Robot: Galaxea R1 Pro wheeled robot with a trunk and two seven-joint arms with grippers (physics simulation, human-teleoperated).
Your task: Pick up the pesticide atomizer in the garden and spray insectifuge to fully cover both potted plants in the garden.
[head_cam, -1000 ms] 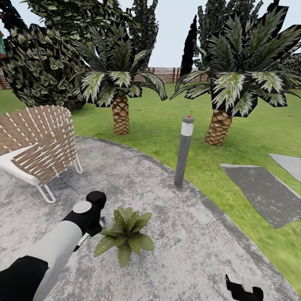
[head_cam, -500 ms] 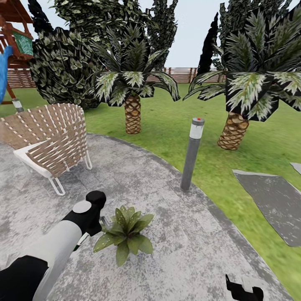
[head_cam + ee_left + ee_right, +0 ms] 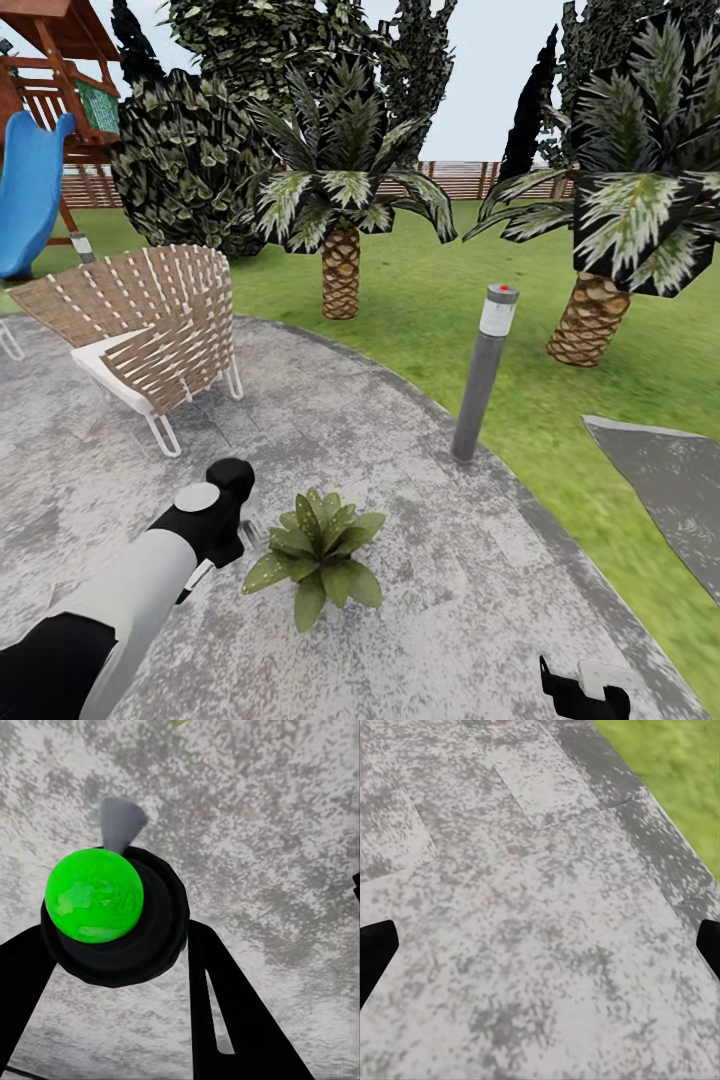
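One potted plant point(image 3: 318, 557), a low rosette of speckled green leaves, stands on the grey stone patio point(image 3: 420, 600) of the garden. My left gripper point(image 3: 232, 532) hovers right beside its leaves. In the left wrist view the black fingers point(image 3: 225, 1005) are shut on the pesticide atomizer point(image 3: 97, 896), a round dark body with a bright green top and a grey nozzle, seen from above over the stone. My right gripper point(image 3: 585, 697) hangs low at the patio's near right, and its fingertips point(image 3: 375, 952) stand wide apart with nothing between them.
A wicker chair point(image 3: 150, 330) stands at the back left of the patio. A grey bollard lamp point(image 3: 482, 375) rises at the patio's edge. Two palms point(image 3: 340, 270) grow on the lawn point(image 3: 420, 300). A blue slide point(image 3: 30, 190) is far left, a dark paving slab point(image 3: 670, 490) at right.
The whole view has panned left, bringing the blue slide and wooden play frame into sight. Both arms keep their pose, and the left gripper stays beside the plant.
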